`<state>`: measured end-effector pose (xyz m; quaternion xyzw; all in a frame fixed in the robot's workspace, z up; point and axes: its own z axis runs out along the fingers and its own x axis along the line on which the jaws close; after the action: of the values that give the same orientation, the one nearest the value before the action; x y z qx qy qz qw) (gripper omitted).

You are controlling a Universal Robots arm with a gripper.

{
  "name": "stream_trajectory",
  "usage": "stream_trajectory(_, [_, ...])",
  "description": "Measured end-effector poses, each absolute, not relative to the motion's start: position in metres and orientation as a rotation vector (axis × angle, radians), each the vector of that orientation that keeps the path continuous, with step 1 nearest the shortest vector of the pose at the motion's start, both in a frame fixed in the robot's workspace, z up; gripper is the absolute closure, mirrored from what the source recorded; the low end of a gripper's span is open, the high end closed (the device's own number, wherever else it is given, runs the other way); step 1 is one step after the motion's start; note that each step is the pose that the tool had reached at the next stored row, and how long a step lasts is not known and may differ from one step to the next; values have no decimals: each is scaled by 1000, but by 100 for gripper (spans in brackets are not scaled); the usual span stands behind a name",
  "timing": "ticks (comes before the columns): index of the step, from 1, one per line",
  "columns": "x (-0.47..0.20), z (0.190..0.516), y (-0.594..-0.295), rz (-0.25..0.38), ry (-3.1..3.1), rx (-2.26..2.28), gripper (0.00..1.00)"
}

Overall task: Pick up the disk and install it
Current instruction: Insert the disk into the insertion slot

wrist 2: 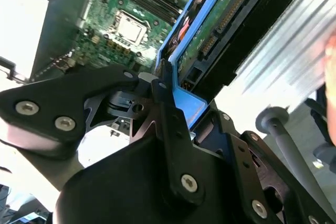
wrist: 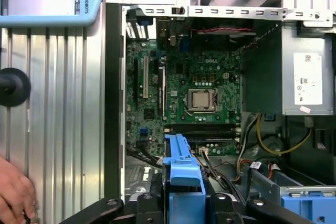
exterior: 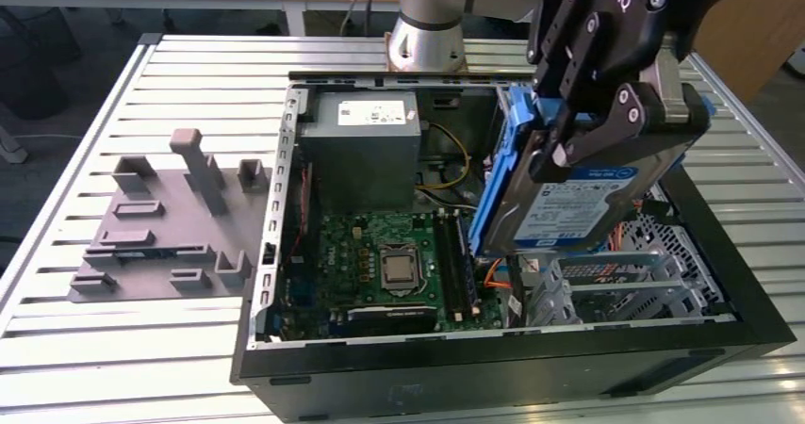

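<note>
The exterior view looks down from high, off the front of the open computer case (exterior: 503,367), across the slatted bench (exterior: 151,349) towards the arm's base (exterior: 421,38). The claw (exterior: 604,141) looms close on the exterior view's right. The first wrist view faces straight down into the case from above the claw. The second wrist view sits tight behind the claw's black linkage (nearly against it), peering slantwise past the disk (wrist 2: 220,19) it grips. All three take in the motherboard (exterior: 390,264). The exterior and first wrist views share the power supply (exterior: 365,151).

Beside the disk (exterior: 579,207), space over the motherboard (exterior: 377,245) is open, hemmed by power supply (exterior: 365,151), orange cable (exterior: 497,276) and drive cage (exterior: 616,283).
</note>
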<state>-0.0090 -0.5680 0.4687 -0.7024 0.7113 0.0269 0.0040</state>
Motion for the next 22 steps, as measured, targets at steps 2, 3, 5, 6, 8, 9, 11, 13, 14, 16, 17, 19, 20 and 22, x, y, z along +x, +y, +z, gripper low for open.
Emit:
stream_trajectory(2, [-8,468,-568,72,2235,-2206,64])
stream_trajectory(3, [-7,467,-568,73,2235,-2206,64])
stream_trajectory(5, [-7,466,-569,78,2233,-2204,64])
stream_trajectory(6, [-6,465,-569,79,2232,-2203,64])
stream_trajectory(8, [-2,464,-569,79,2232,-2203,64])
stream_trajectory(9, [0,464,-569,79,2232,-2203,64])
stream_trajectory(11, [5,463,-569,79,2232,-2203,64])
stream_trajectory(13, [11,462,-569,79,2232,-2203,64])
stream_trajectory(14, [13,462,-569,80,2232,-2203,64])
stream_trajectory(16, [18,461,-570,80,2233,-2204,64])
stream_trajectory(17, [20,460,-571,81,2233,-2204,64])
stream_trajectory(19, [22,459,-573,81,2233,-2204,64])
stream_trajectory(20, [23,459,-575,81,2233,-2204,64])
stream_trajectory(22, [25,458,-578,81,2233,-2204,64])
